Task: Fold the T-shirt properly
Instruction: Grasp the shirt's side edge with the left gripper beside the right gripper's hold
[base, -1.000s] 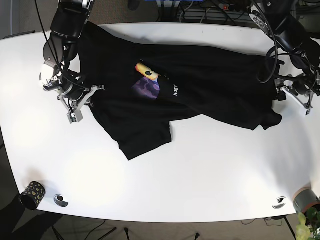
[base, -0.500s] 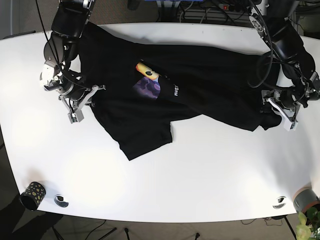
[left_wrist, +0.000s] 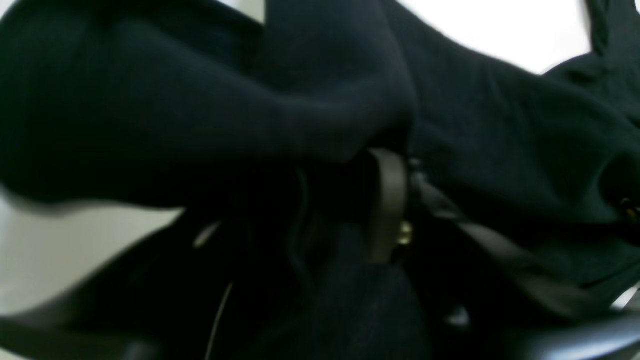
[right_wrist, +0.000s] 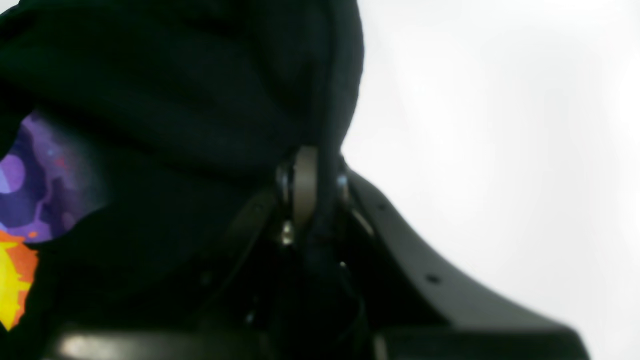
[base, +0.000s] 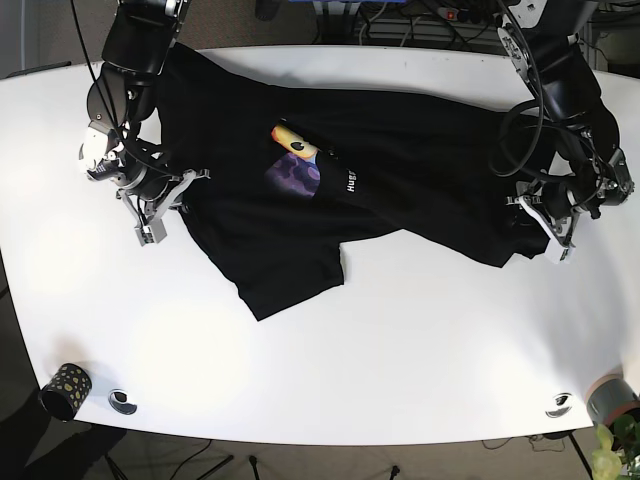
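Here, closest to the lens in both wrist views, black cloth is bunched right at the fingers. Right gripper: jaws pinched together with a fold of the T-shirt between them, at the garment's edge beside bare table. Left gripper: cloth draped over and around the fingers; jaws are still closing on a thick fold, though the view is dark and blurred.

Base view: shirt lies crumpled and skewed across the far half of the table, print facing up near its middle, one flap trailing toward the near edge. Right gripper holds the side at the picture's left, left gripper is closing on the bunched end at the picture's right.

Judgement: step in hand is spreading the shirt flat before any fold. To do it well, draw the two grips apart evenly, low over the table, until wrinkles go out; a lopsided pull would drag the whole shirt. Thick left bunch may hold several layers; regrip on one hem if it will not open.

Farther off: a dark cup and small round fittings at the near table edge, well apart from the work.
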